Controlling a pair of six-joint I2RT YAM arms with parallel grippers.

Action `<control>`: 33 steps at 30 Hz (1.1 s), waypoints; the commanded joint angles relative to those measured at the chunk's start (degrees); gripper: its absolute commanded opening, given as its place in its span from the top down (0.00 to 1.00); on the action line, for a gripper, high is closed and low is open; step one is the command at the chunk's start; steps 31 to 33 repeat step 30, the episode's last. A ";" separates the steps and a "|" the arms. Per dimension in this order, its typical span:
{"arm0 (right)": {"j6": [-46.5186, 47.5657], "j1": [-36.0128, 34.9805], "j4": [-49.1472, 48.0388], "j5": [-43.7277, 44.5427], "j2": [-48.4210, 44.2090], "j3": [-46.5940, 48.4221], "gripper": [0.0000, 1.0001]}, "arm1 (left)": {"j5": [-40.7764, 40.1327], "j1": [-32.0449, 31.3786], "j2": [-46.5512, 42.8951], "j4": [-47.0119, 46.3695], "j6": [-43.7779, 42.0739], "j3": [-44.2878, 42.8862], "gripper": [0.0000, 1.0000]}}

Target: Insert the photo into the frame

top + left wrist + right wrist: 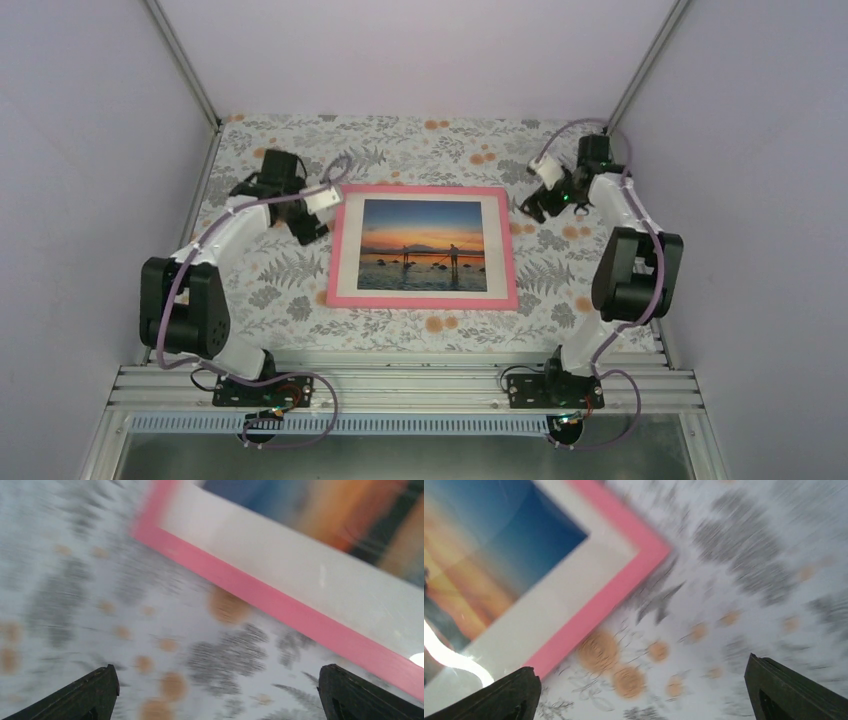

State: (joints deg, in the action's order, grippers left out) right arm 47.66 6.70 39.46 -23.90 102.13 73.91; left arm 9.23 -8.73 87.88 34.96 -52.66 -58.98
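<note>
Left gripper (309, 228) and right gripper (531, 207) hung spread and empty either side of the frame (425, 298) at the middle of the surface (400, 140), the photo (422, 244) flat inside it; I judged it light, stiff and slick-faced, best pinched by its pink rails.

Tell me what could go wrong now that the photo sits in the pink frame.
The left gripper hangs open beside the left edge of the frame; a sideways swing could shove it across the floral cloth. The right gripper, open near the far right corner, might clip it and jolt the photo.
</note>
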 commanded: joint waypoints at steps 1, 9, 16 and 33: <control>-2.03 2.19 7.41 -5.37 -5.97 9.94 0.00 | 2.94 2.85 -3.06 3.66 5.56 -11.80 0.00; -10.89 10.42 9.66 -17.06 -11.71 18.75 0.00 | 13.81 12.79 -3.21 3.45 21.49 -24.41 0.00; -16.01 17.16 4.67 -25.93 -17.41 5.30 0.00 | 18.55 20.85 -7.71 -6.15 28.71 -11.51 0.00; -16.36 18.79 -4.17 -25.40 -21.16 -14.61 0.00 | 14.65 22.31 -12.97 -15.86 30.46 7.14 0.00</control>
